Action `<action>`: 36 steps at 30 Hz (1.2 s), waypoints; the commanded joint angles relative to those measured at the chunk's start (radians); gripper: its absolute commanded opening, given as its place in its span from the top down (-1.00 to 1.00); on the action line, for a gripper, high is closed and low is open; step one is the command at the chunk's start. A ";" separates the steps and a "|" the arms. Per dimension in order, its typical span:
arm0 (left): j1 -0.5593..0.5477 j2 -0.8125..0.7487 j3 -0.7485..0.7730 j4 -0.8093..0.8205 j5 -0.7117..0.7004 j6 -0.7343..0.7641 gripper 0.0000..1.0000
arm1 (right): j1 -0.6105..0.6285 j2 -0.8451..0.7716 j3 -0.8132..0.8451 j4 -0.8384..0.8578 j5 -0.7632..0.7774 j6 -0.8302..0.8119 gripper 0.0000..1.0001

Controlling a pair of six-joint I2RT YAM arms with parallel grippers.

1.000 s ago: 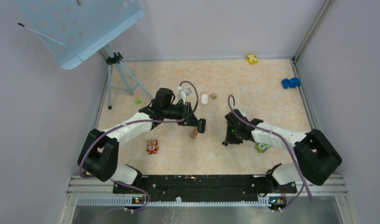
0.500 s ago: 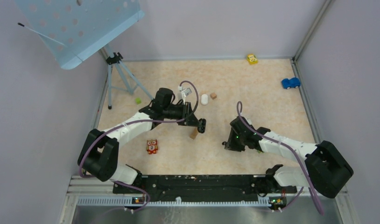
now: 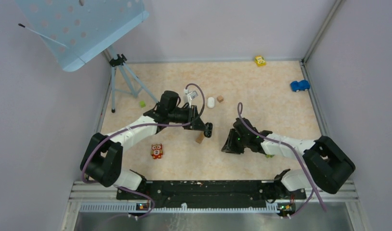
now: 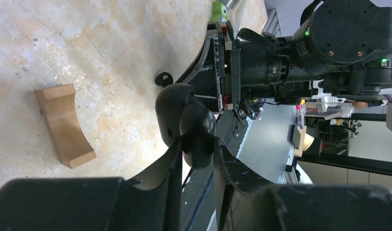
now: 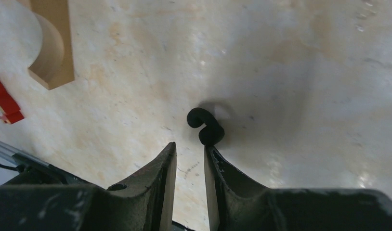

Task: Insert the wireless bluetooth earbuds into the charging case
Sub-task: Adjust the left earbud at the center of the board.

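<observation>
- The left gripper (image 4: pixel 196 144) is clamping the charging case (image 4: pixel 184 118), a black rounded shell. It is holding it near the middle of the table, just to the far right of the arched wooden block (image 4: pixel 64 125).
- The right gripper (image 5: pixel 189 147) is hanging low over the table (image 5: pixel 305 72) to the right of the case. Its jaws are drawn narrow, and only bare surface is showing in the slim gap between them.
- One black earbud (image 5: pixel 206 127) is lying on the table just beyond the right fingertips, a tiny hooked shape with a rounded body. Whether it is brushing the nearer finger I cannot tell.
- The bud is looking very light, hard and glossy, so it is likely skidding or flicking away at any sideways nudge rather than staying put.
- The best hold is probably across the fatter rounded body, with the pads meeting it squarely. A pinch on the thin curled end is risking a twist or a pop-out.
- The jaws are probably needing to spread a little and centre over the bud before coming down, since the gap is sitting to the left of it.
- The case is small and smooth too. Pressing the bud in is calling for gentle force, or the shell may be slipping in the left grip.
</observation>
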 commanded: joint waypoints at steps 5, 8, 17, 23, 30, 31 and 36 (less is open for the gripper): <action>0.004 -0.019 0.036 0.034 0.013 0.002 1.00 | 0.048 0.035 0.114 0.084 -0.068 -0.115 0.45; 0.003 -0.028 0.035 0.019 0.011 0.005 1.00 | 0.046 -0.029 0.129 0.007 0.000 -0.188 0.43; 0.004 -0.038 0.039 -0.007 0.007 0.002 1.00 | -0.015 -0.015 0.183 -0.190 0.206 -0.315 0.40; 0.003 -0.047 0.044 -0.021 -0.008 0.008 1.00 | -0.015 -0.006 0.170 -0.210 0.205 -0.236 0.40; 0.004 -0.039 0.035 -0.015 -0.016 0.005 1.00 | -0.014 -0.107 0.068 -0.177 0.189 -0.114 0.41; 0.003 -0.036 0.036 -0.015 -0.013 0.004 1.00 | -0.010 -0.113 0.050 -0.159 0.177 -0.092 0.41; 0.003 -0.035 0.040 -0.023 -0.015 0.010 1.00 | 0.012 -0.119 -0.013 -0.082 0.174 0.007 0.41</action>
